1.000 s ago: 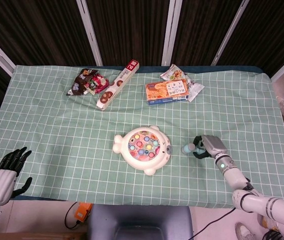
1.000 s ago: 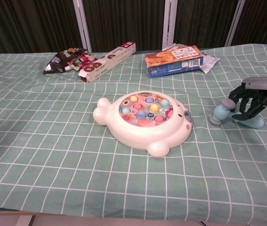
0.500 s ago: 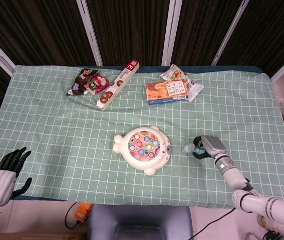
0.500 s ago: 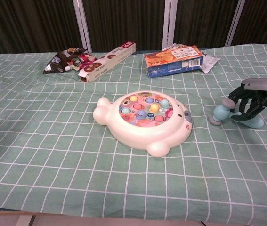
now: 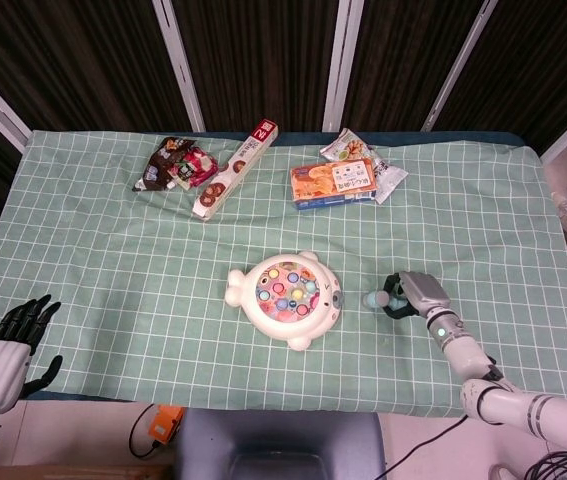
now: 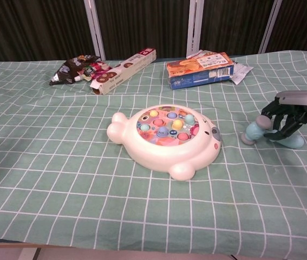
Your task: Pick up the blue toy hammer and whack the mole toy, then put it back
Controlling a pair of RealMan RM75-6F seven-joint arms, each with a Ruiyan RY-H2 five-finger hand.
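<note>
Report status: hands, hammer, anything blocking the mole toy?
Right hand wrapped on blue toy hammer, low by the cloth. Left hand open at table edge. Mole toy unobstructed.

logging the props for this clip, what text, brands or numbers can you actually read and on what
Nothing can be read with certainty.
Long box: print on its red end and side, too small to read.
Orange and blue box: white label with characters, blurred.
Dark snack packets: coloured print, illegible.
White packets behind the orange box: illegible.
Mole toy, blue toy hammer: no text visible.
</note>
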